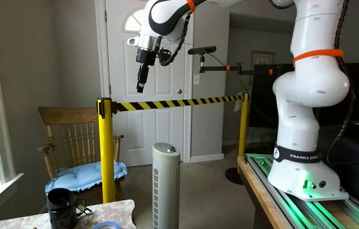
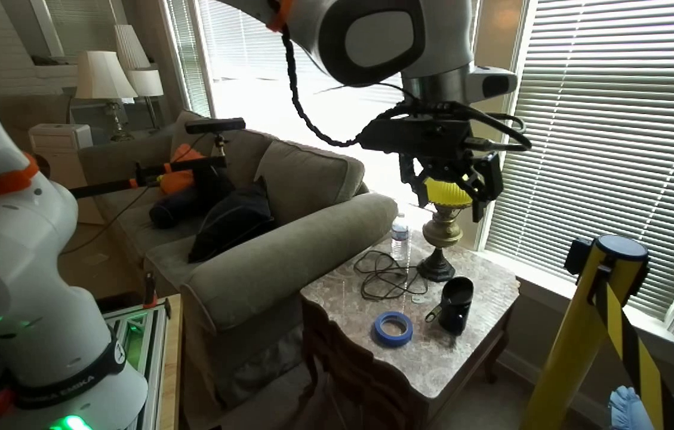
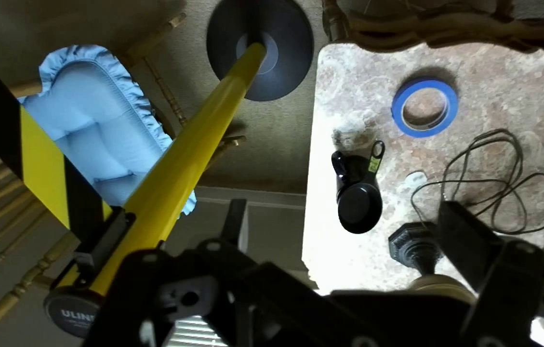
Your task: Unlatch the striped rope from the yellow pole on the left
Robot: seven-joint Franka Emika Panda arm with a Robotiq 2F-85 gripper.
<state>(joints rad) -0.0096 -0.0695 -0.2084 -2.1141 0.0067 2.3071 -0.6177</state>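
Stretching from post to post in an exterior view, the striped rope (image 1: 179,102) met the yellow pole (image 1: 106,159) just below its top and reached a slimmer-looking yellow post (image 1: 244,127) near the robot's bench (image 1: 263,190). In the wrist view its end sat in a black clip (image 3: 100,246) on the pole's side, so the rope was attached there. The pole stood on a round black base (image 3: 286,72), and its black cap (image 3: 73,311) bore partly hidden lettering that began "ULIN".

The pincer (image 2: 451,206) was spread, its two fingers wide apart and pointing downward, and its tips hung apart from both rope and pole.

Just behind the pole was a wooden chair (image 1: 68,116) with a ruffled blue cushion (image 1: 84,178). A grey tower fan (image 1: 166,190) stood in the foreground, and beyond the rope was a white door (image 1: 169,127).

Near the pole, the table (image 2: 426,370) held a ring of blue tape (image 2: 393,341), a black mug (image 2: 455,313), a loose dark cable (image 3: 479,181), a bottle (image 2: 400,239) and a yellow-shaded lamp (image 2: 442,230). Beside it stood a grey sofa (image 2: 289,263).
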